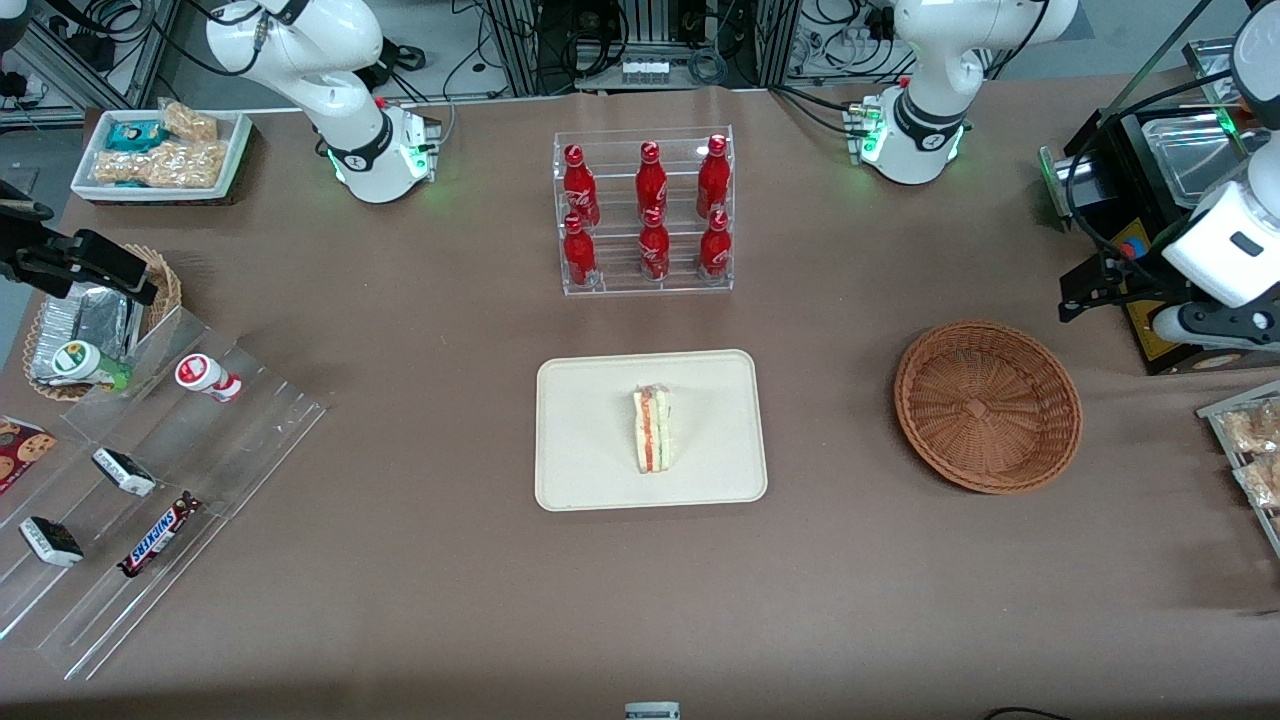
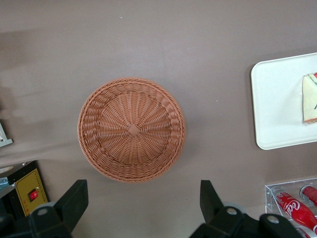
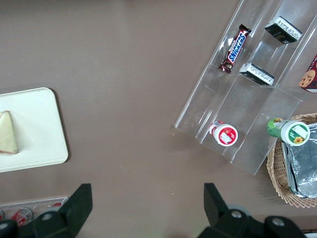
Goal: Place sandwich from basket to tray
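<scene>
We see a brown surface carrying the whole arrangement, and on it, ordered by size, the things that matter to the transfer. The tray lies flat near the middle of the surface, nearer the front camera than a clear rack of red bottles; its low rim and broad bare floor make it a forgiving target. The basket sits well apart from the tray, toward the working arm's end of the surface, and the wrist view shows its woven floor bare, with nothing in it. The sandwich lies on the tray, roughly central and slightly toward the basket side, standing on a narrow edge with its striped filling edge turned up toward the front camera; we judge this a less stable resting pose, since the wedge stands upright and could tip. The wrist view catches only part of it at the picture's edge. The gripper hangs high above the surface, just beside the basket, with its jaws spread wide and holding nothing, each finger well clear of the wicker. From this layout we judge the placement complete and the arm drawn clear.
</scene>
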